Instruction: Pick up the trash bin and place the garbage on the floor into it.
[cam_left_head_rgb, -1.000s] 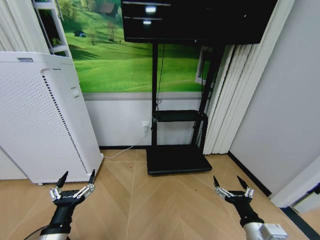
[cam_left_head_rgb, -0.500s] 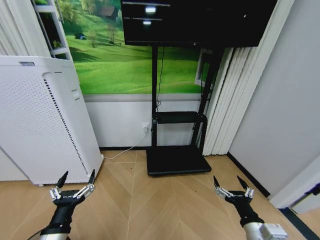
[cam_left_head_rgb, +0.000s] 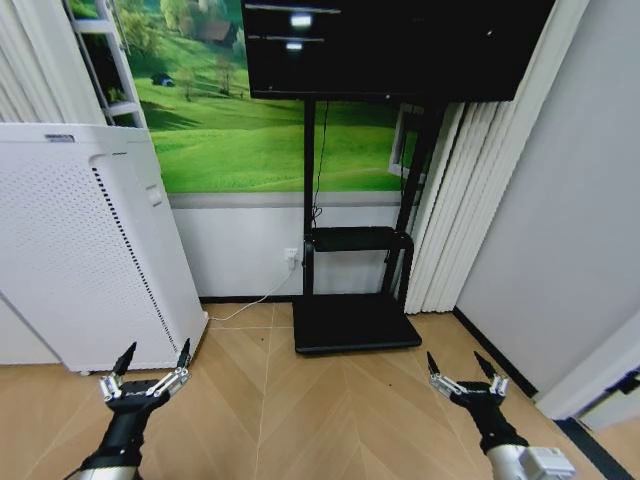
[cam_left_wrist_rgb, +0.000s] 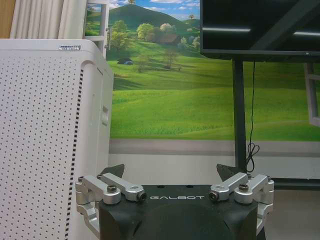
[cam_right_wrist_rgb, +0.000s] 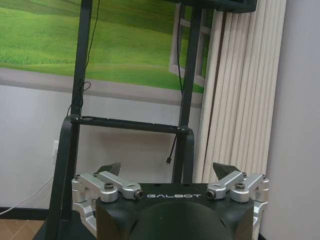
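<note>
1. Left gripper (cam_left_head_rgb: 152, 362): one, held low over the floor (cam_left_head_rgb: 300, 420) at the robot's left, its two fingers spread wide with nothing between them; the left wrist view (cam_left_wrist_rgb: 170, 172) confirms the gap.
2. Right gripper (cam_left_head_rgb: 463, 367): one, held low at the robot's right, its two fingers likewise spread and empty; the same shows in the right wrist view (cam_right_wrist_rgb: 169, 170).
3. Floor: light chevron parquet, bare between the two grippers.
4. White perforated appliance (cam_left_head_rgb: 80, 250): one, a tall box standing on the floor just beyond the left gripper, leaning in the head view.
5. Black stand (cam_left_head_rgb: 355, 320): one, with a flat base on the floor, one shelf, and one dark screen (cam_left_head_rgb: 390, 40) on top, placed between the grippers and against the wall.
6. Landscape mural (cam_left_head_rgb: 250, 130): one green panel behind the stand.
7. Pleated curtains (cam_left_head_rgb: 450, 200): two, one beside the stand on the right and one behind the white appliance on the left.
</note>
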